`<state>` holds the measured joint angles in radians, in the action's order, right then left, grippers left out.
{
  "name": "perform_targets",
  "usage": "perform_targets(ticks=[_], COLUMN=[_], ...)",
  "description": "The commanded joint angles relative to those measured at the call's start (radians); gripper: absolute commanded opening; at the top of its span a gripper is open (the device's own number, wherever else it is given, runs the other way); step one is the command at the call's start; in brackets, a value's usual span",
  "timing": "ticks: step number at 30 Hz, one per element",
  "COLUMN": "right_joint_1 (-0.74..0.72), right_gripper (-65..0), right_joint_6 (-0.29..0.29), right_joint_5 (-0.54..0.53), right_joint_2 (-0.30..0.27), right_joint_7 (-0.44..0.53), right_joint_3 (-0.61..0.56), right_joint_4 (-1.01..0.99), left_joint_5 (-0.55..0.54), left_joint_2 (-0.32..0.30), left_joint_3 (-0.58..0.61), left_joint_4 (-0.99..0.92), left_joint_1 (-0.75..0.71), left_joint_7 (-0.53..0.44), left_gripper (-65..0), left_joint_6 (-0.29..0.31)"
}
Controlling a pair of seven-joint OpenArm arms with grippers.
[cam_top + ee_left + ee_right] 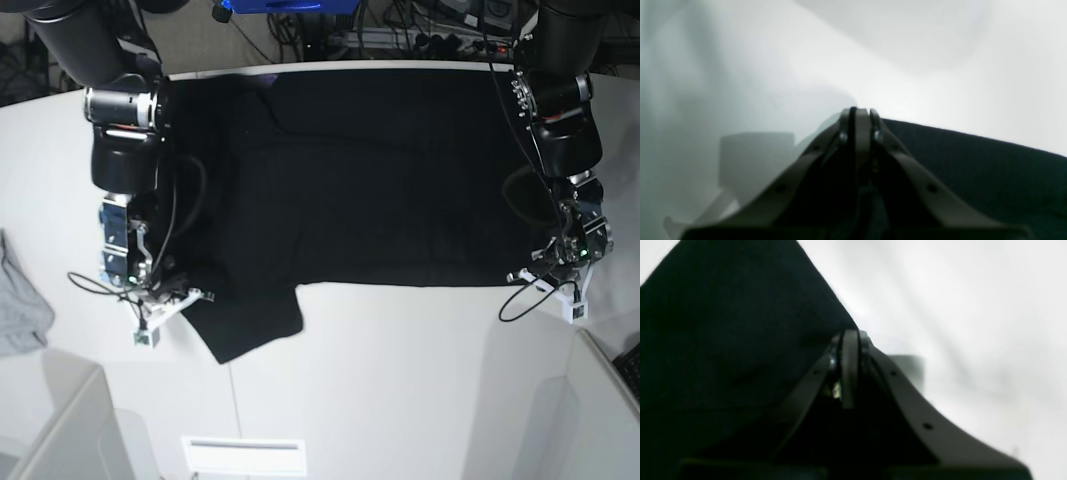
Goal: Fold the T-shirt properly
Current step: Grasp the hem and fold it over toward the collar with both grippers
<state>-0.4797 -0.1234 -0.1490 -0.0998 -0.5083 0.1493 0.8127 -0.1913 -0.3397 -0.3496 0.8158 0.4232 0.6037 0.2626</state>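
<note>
Black T-shirt (380, 180) spread flat across white table (400, 380), one sleeve toward near edge. Left gripper (858, 111) clenched at shirt's near corner, right gripper (849, 333) clenched at sleeve-side edge — cloth between jaws not discernible. Step: grasp for fold. Next — lift both together, carry edge across shirt evenly.
</note>
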Motion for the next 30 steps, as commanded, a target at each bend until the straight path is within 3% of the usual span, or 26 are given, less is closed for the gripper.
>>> perform_targets(ticks=[1,8,12,16,30], right_joint_1=[-0.02,0.049,0.092,0.137,0.292], right_gripper=[-65.0,-65.0,-65.0,-65.0,-65.0], right_joint_6=[0.0,0.0,0.0,0.0,0.0], right_joint_5=[-0.002,-0.002,-0.002,-0.002,0.001], right_joint_2=[-0.01,-0.008,-0.01,-0.01,-0.011], right_joint_7=[0.023,-0.016,-0.029,-0.031,-0.057], right_joint_3=[0.003,0.003,0.003,0.003,0.003], right_joint_4=[0.053,0.241,0.317,0.38,0.581], left_joint_5=[-0.006,-0.009,-0.129,-0.21,-0.216], left_joint_2=[-0.014,-0.014,-0.019,-0.046,-0.042], left_joint_3=[-0.001,-0.013,-0.013,-0.013,-0.122], left_joint_4=[0.032,0.175,0.264,0.38,0.689], left_joint_1=[0.019,-0.045,-0.071,-0.128,-0.432], left_joint_7=[0.005,0.038,0.138,0.219,0.235], left_gripper=[-65.0,-65.0,-65.0,-65.0,-65.0], left_joint_6=[0.002,0.004,0.056,0.06,0.068])
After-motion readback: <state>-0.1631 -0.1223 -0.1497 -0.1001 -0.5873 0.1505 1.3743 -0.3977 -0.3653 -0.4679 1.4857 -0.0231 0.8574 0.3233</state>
